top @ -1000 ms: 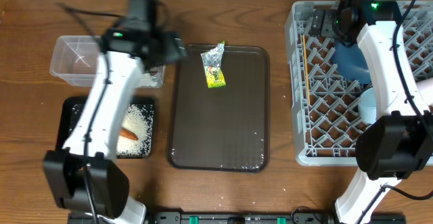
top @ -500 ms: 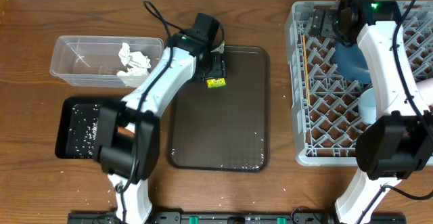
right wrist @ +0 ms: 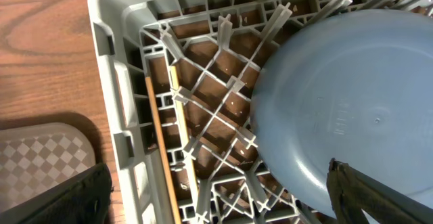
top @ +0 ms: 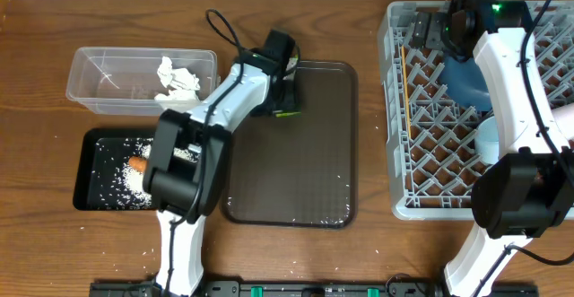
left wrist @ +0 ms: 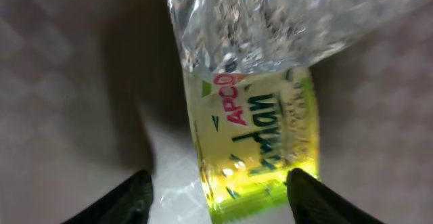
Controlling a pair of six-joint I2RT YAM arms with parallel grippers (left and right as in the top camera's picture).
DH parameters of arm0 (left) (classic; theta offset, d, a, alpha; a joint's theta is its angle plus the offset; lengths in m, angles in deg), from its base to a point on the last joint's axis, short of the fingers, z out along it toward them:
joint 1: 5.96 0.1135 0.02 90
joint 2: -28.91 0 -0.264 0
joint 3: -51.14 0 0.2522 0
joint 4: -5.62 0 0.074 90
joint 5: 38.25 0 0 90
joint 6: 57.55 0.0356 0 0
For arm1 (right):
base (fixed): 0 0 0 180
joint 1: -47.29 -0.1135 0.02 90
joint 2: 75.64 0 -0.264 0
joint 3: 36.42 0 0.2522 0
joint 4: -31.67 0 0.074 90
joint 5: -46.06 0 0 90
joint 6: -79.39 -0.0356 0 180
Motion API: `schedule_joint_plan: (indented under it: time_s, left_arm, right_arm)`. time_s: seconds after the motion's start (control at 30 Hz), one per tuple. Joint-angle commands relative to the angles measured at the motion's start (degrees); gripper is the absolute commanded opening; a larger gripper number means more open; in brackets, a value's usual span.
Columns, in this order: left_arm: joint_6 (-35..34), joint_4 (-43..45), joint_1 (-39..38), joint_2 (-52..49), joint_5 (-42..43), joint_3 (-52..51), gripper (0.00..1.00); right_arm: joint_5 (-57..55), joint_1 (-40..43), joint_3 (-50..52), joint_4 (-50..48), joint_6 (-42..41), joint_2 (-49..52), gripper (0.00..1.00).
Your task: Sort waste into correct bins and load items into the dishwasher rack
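The silver-and-yellow foil wrapper (top: 288, 112) (left wrist: 257, 136) lies at the back of the brown serving tray (top: 296, 171). My left gripper (top: 283, 98) (left wrist: 220, 200) is down over it, open, with one finger on each side of the yellow end. My right gripper (top: 457, 28) (right wrist: 220, 204) hangs open over the back left corner of the dishwasher rack (top: 404, 180), holding nothing. In the rack are the large blue bowl (top: 466, 82) (right wrist: 352, 95), a small light-blue bowl (top: 489, 140) and the chopsticks (top: 405, 91) (right wrist: 162, 149).
The clear tub (top: 99, 86) at the back left holds crumpled white paper (top: 178, 77). In front of it the black tray (top: 90, 176) holds rice grains (top: 126, 185) and the carrot (top: 137, 164). The left arm stretches across both bins.
My left arm has swung from above the clear tub to the back of the brown tray and come down over the wrapper, its jaws narrowing. The right arm has not moved.
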Motion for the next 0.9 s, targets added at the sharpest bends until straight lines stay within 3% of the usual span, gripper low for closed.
schedule_joint_plan:
  time_s: [0.0,0.1,0.2,0.23,0.47,0.73,0.87]
  left_arm:
    - [0.22,-0.11,-0.46,-1.42,0.37,-0.20,0.57]
    - [0.22,0.17,-0.57,-1.40,0.37,-0.17,0.46]
    - [0.22,0.04,-0.55,-1.22,0.35,0.00,0.11]
    - [0.24,-0.17,-0.55,-0.94,0.35,0.24,0.06]
    - [0.15,-0.44,0.31,5.40,-2.34,1.60,0.06]
    - [-5.42,-0.48,5.11,20.76,-19.54,1.60,0.06]
    - [-5.84,-1.14,9.99,25.00,-21.20,1.60,0.06]
  right_arm:
    - [-0.59,-0.33,-0.02,0.11,-0.63,-0.31,0.99]
    - [-0.59,-0.33,-0.02,0.11,-0.61,-0.31,0.99]
    - [-0.59,-0.33,-0.02,0.11,-0.61,-0.31,0.99]
    - [-0.59,-0.33,-0.02,0.11,-0.61,-0.31,0.99]
    - [-0.59,-0.33,-0.02,0.11,-0.61,-0.31,0.99]
    - [-0.59,-0.33,-0.02,0.11,-0.61,-0.31,0.99]
    - [-0.59,-0.33,-0.02,0.11,-0.61,-0.31,0.99]
